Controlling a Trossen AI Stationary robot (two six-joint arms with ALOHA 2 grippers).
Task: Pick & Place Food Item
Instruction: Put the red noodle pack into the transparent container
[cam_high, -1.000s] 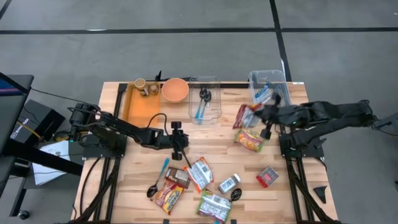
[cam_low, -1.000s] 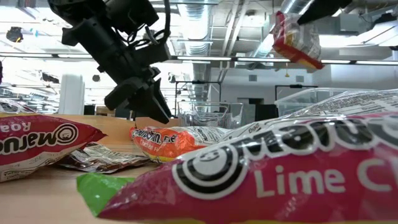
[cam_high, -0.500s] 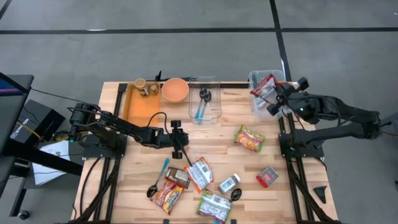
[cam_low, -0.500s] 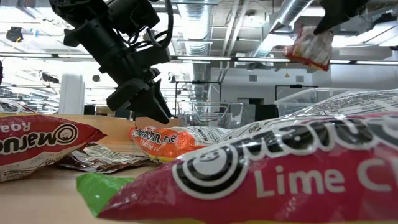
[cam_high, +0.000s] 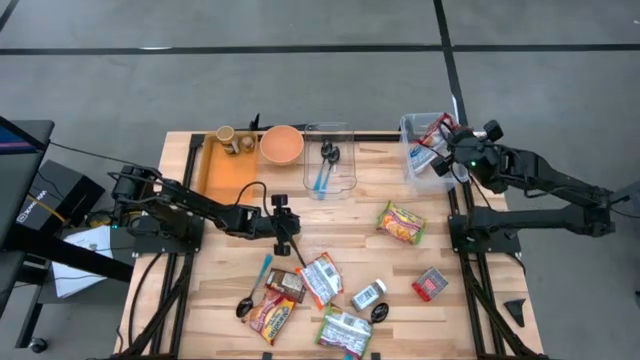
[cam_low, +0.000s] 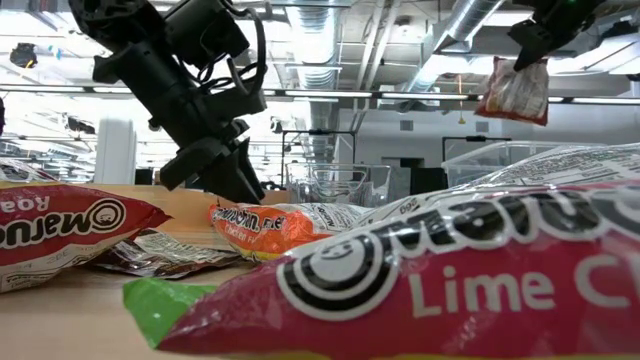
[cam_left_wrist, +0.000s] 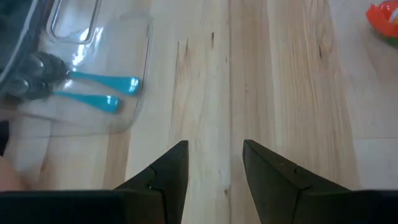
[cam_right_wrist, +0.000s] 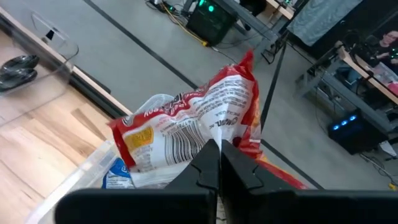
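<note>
**Packet held over the bin, ready to drop**

The wooden table (cam_high: 330, 215) carries a scatter of food packets at its near edge, an orange tray (cam_high: 222, 170) and a clear utensil tray (cam_high: 330, 160) at the far side, and a clear bin (cam_high: 425, 148) at the far right corner. The right gripper (cam_high: 452, 152) hangs above that bin, its fingers pinched tight on the edge of a red-and-white food packet (cam_right_wrist: 193, 134), which dangles free in the air so that, by my judgement, releasing it would drop it among the packets already inside. The left gripper (cam_left_wrist: 214, 163) waits low over bare wood near the table's middle, jaws parted and empty, just near of the utensil tray with its blue-handled spoons (cam_left_wrist: 102, 92), probably placed to reach the next packet.
</note>
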